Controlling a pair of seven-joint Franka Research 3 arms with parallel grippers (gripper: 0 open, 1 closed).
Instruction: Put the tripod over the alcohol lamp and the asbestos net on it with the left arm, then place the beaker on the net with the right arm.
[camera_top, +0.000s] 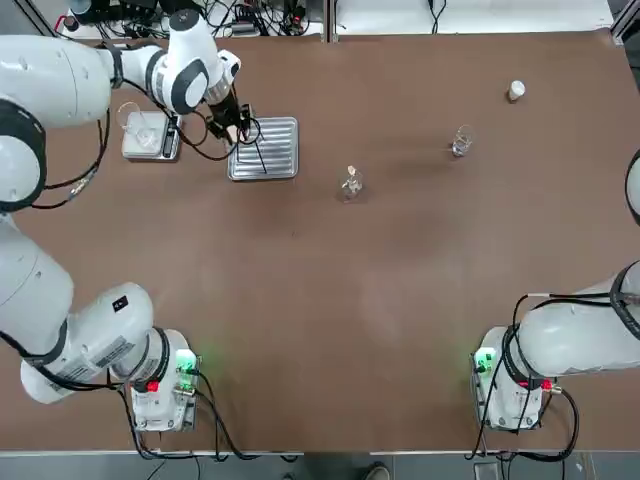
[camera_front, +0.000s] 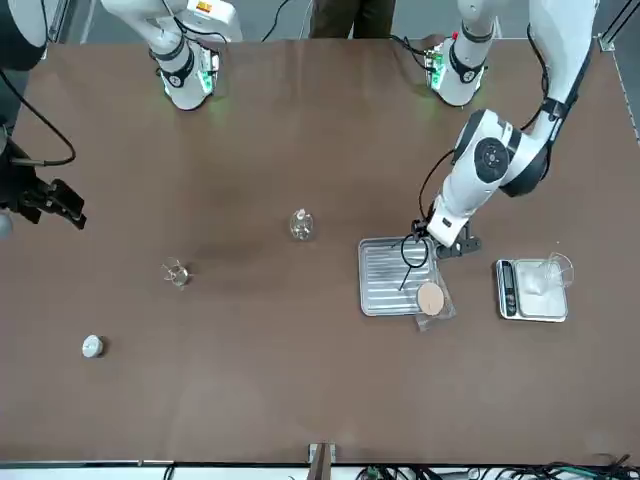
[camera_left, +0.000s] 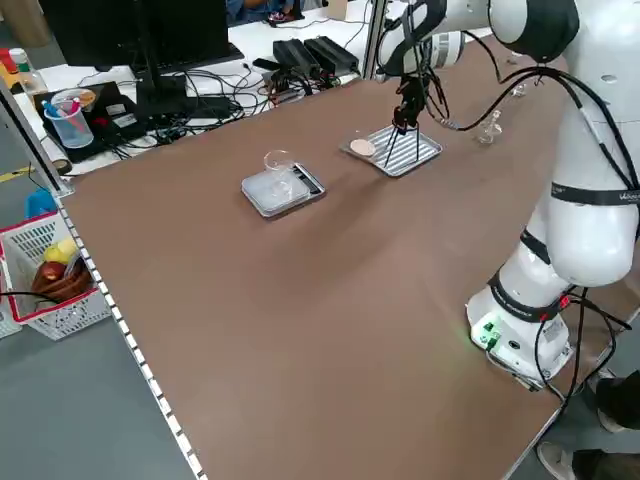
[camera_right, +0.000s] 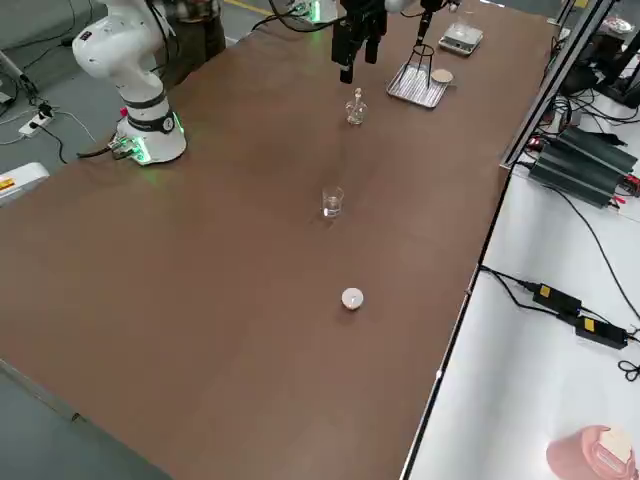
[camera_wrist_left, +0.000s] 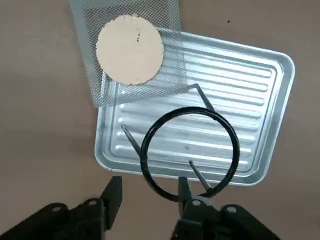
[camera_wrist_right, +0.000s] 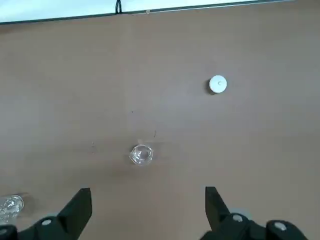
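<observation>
The black tripod (camera_wrist_left: 190, 109) stands on the ribbed metal tray (camera_wrist_left: 260, 100) at the table's far left. My left gripper (camera_wrist_left: 147, 187) hovers over it, half closed, with the near rim of the ring between its fingers and a gap still showing. The asbestos net (camera_wrist_left: 130, 50) lies over the tray's far corner. At mid-table is the alcohol lamp (camera_top: 351, 183), and the beaker (camera_top: 461, 142) is to its right. My right gripper (camera_wrist_right: 145, 200) hangs open and empty above the table, on the near side of the beaker (camera_wrist_right: 140, 154).
A small scale (camera_top: 150, 135) with a clear dish sits left of the tray (camera_top: 285, 160). A small white cap (camera_top: 516, 91) stands at the far right. Cables and equipment lie beyond the far edge.
</observation>
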